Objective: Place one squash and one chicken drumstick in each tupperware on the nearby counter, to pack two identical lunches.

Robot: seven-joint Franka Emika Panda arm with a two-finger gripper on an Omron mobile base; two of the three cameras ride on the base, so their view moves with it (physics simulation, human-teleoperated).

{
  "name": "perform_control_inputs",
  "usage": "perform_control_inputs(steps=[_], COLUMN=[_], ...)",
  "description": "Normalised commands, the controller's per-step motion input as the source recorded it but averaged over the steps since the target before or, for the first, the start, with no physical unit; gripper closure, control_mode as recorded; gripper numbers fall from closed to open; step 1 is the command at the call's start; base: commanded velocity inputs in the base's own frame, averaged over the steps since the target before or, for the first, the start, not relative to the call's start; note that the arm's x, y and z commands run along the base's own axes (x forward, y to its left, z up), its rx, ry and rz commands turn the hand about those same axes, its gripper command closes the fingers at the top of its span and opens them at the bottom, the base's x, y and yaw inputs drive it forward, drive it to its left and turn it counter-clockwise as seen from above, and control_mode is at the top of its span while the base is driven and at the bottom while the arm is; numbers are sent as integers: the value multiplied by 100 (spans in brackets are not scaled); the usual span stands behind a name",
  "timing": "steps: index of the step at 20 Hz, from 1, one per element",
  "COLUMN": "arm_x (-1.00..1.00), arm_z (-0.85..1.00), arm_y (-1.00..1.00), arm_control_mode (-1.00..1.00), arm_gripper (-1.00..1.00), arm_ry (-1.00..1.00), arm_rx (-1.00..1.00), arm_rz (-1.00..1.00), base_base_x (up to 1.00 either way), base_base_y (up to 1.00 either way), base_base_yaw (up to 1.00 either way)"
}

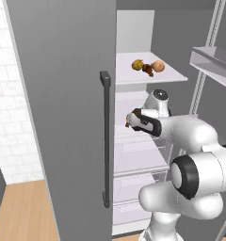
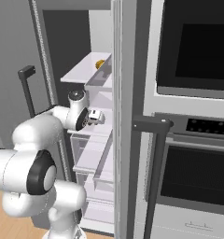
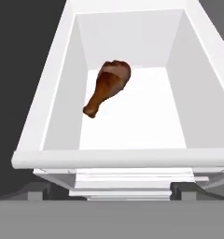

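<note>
Gripper (image 3: 112, 193) open, aimed into fridge compartment (image 3: 58, 93); drumstick (image 3: 108, 86) apparently lying inside.

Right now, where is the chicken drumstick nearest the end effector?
In the hand view, the chicken drumstick lies alone in a white fridge compartment, toward its left wall, thick end pointing to the back.

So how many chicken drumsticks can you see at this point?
2. One drumstick lies alone in a white fridge bin in the hand view. The other drumstick sits on the upper fridge shelf between the two squashes. More may be hidden.
</note>
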Motion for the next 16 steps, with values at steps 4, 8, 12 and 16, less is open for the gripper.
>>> perform_control_inputs(steps=[4, 8, 12, 16], arm_x=[61, 66, 66, 59], arm_z=[-27, -28, -25, -26], arm_y=[0, 1, 0, 0], arm_control_mode=[-100, -100, -100, -100], arm_gripper=[-100, -100, -100, -100], arm_ry=[-3, -1, 0, 0], arm_rx=[0, 0, 0, 0], arm_rz=[0, 0, 0, 0], base_base_x=[0, 0, 0, 0], base_base_y=[0, 0, 0, 0], base_base_yaw=[0, 0, 0, 0])
